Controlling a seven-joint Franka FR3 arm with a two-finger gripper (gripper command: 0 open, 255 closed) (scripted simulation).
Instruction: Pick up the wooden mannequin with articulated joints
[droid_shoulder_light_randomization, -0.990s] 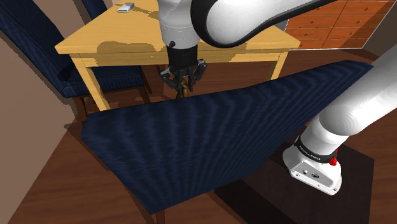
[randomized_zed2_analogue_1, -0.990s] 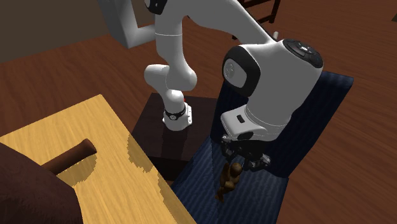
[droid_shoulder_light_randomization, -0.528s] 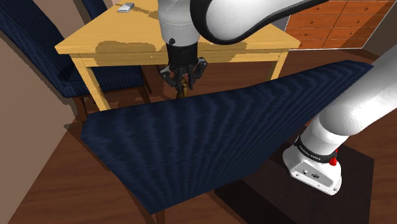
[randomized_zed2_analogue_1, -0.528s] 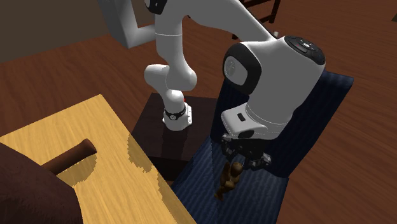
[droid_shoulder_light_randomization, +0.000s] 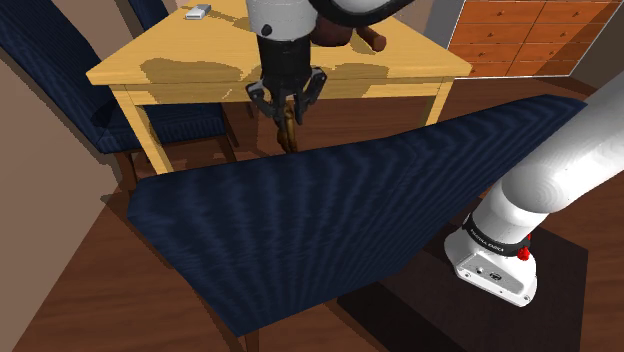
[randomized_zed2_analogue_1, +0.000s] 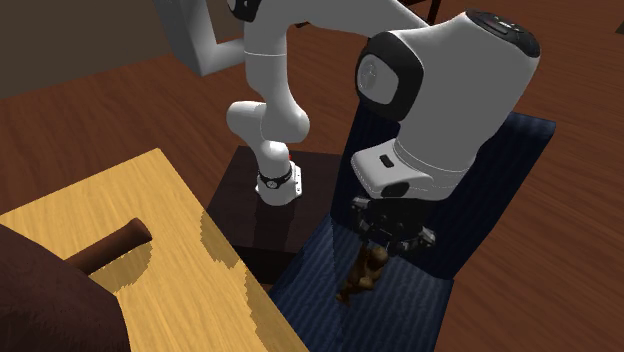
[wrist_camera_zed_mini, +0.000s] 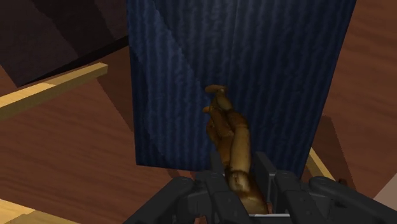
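The pincer (wrist_camera_zed_mini: 242, 175) is seen pinched on one end of the wooden mannequin (wrist_camera_zed_mini: 228, 137), its fingers (wrist_camera_zed_mini: 264, 170) parted only by that body. The figure is hung beneath, over the edge of the dark blue cushion (wrist_camera_zed_mini: 280, 76); contact below cannot be judged. The lift is judged in hand: a straight rise under firm grip is called for, clear of the yellow tabletop (droid_shoulder_light_randomization: 200, 70) beyond.

tool (wrist_camera_zed_mini: 240, 173) clasps brown mannequin (wrist_camera_zed_mini: 230, 137) over dark blue ribbed surface (wrist_camera_zed_mini: 273, 63)
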